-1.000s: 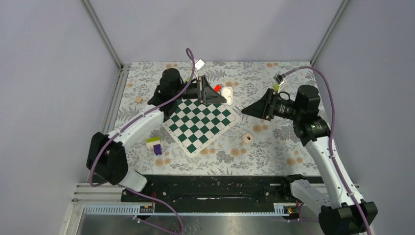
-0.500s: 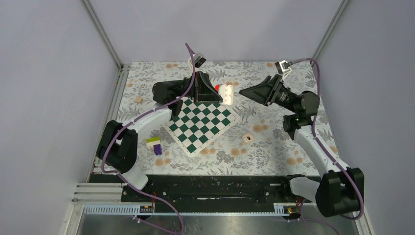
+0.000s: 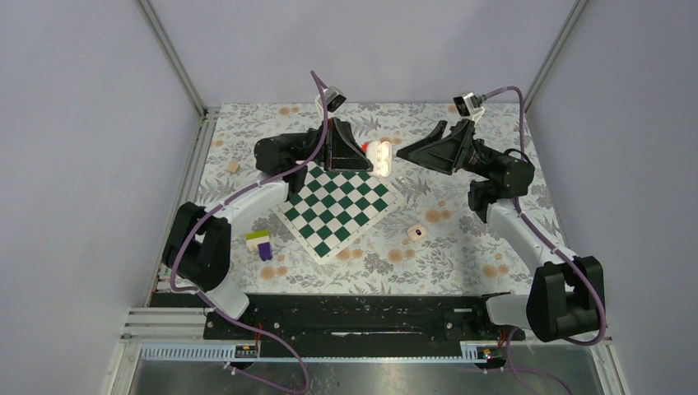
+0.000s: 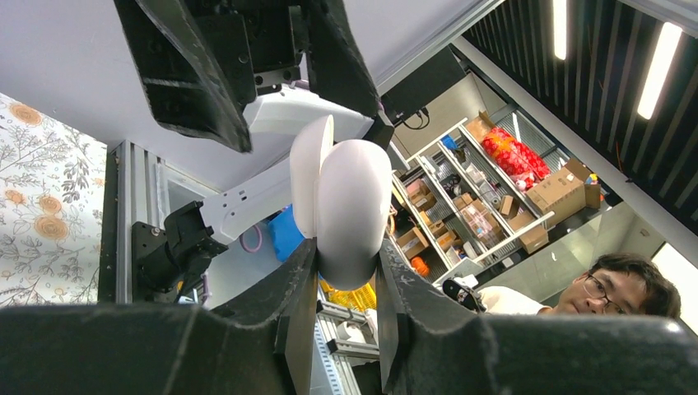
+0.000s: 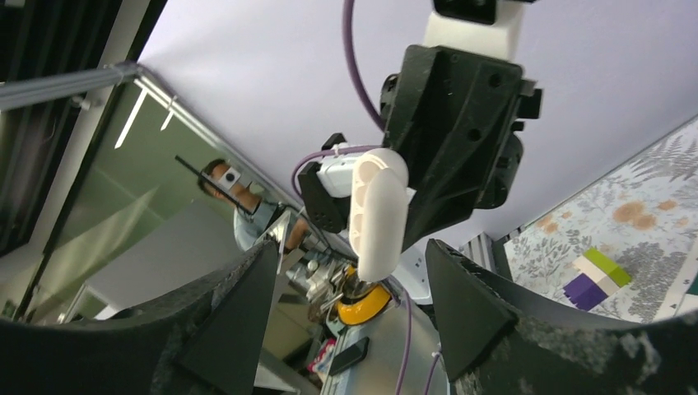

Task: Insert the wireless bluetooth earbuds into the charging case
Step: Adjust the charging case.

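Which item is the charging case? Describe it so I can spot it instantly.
Find the green-and-white chessboard mid-table. Above it, the charging case is held up open in the left gripper. It is small, white and rounded with its lid open and earbud wells inside, unlike the plain tan block far left or the purple-green-white blocks.
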